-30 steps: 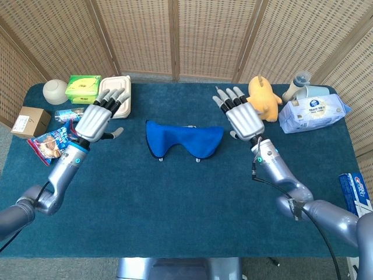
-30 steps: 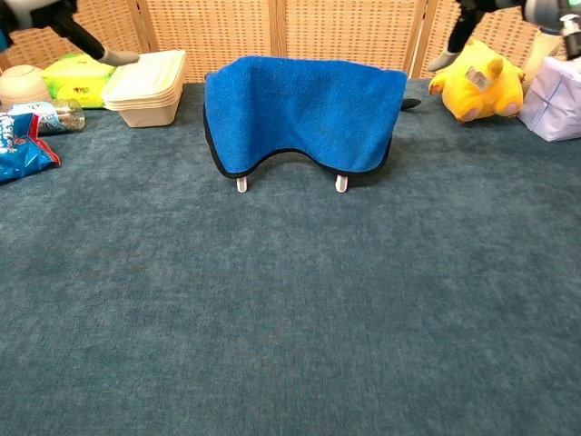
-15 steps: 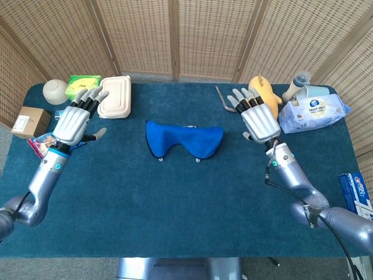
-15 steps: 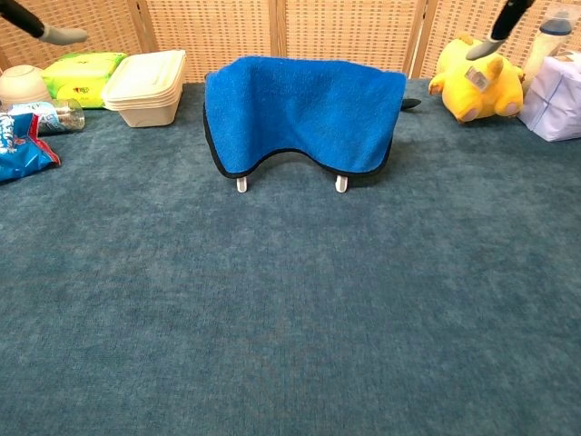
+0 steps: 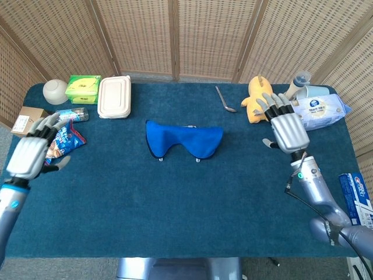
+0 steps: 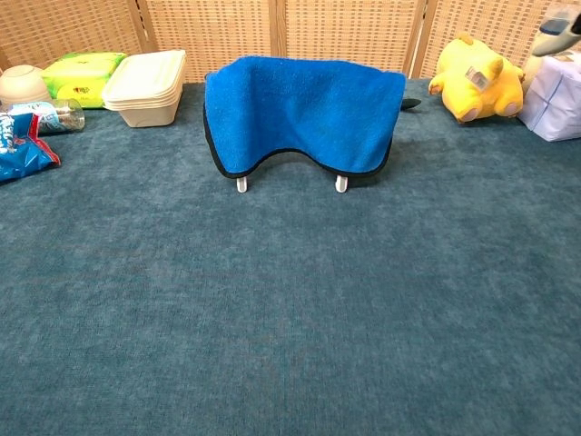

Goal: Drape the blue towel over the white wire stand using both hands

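The blue towel [image 5: 184,139] [image 6: 302,112] hangs over the white wire stand, whose two white feet [image 6: 241,184] show below its lower edge in the chest view. My left hand [image 5: 28,153] hovers far to the left of the towel, fingers spread and holding nothing. Far to the right my right hand [image 5: 287,127] is likewise spread and holds nothing, close to the yellow plush toy [image 5: 257,98]. In the chest view only a fingertip [image 6: 556,24] of the right hand shows at the top right corner.
Along the back left stand a beige lidded box [image 5: 114,96], a green packet [image 5: 83,87], a white bowl [image 5: 55,91], a snack bag [image 5: 65,140] and a cardboard box [image 5: 29,119]. A spoon [image 5: 224,100] and a wipes pack [image 5: 319,113] lie at the back right.
Both hands have drawn outward and toward me, away from the towel: the left to the table's left edge, the right further right. The towel has stayed on the stand.
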Available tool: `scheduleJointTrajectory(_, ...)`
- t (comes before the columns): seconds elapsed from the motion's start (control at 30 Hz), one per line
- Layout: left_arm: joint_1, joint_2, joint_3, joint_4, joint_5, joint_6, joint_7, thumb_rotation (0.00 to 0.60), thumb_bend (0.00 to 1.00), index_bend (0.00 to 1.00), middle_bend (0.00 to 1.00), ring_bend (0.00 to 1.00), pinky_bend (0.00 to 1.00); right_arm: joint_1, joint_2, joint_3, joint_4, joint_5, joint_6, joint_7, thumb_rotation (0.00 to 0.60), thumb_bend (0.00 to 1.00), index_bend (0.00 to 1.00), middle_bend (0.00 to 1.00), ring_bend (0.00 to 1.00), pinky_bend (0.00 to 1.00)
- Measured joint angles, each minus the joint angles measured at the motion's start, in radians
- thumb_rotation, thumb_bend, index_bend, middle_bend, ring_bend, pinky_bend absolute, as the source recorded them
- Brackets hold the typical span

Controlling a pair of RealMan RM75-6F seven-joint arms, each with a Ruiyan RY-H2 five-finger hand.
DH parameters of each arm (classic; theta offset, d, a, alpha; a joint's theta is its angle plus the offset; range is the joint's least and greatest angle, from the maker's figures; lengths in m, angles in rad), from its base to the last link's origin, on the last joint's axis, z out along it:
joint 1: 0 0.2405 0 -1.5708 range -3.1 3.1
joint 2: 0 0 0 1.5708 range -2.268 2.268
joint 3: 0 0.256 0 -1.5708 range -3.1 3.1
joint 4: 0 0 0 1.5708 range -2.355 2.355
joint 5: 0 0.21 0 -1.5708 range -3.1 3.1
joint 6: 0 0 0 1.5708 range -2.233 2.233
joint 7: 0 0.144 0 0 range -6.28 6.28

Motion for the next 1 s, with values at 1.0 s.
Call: scheduleJointTrajectory(1.0, 0.398, -0.008, 0.221, -0.242, 0.112, 0.291, 0.347, 0.6, 0.38, 0.16, 0.01, 0.0, 0.0, -0.354, 0.156, -0.117, -0.273, 0.116, 0.163, -0.04, 0.6, 0.0, 0.06, 0.05, 0.0, 0.0)
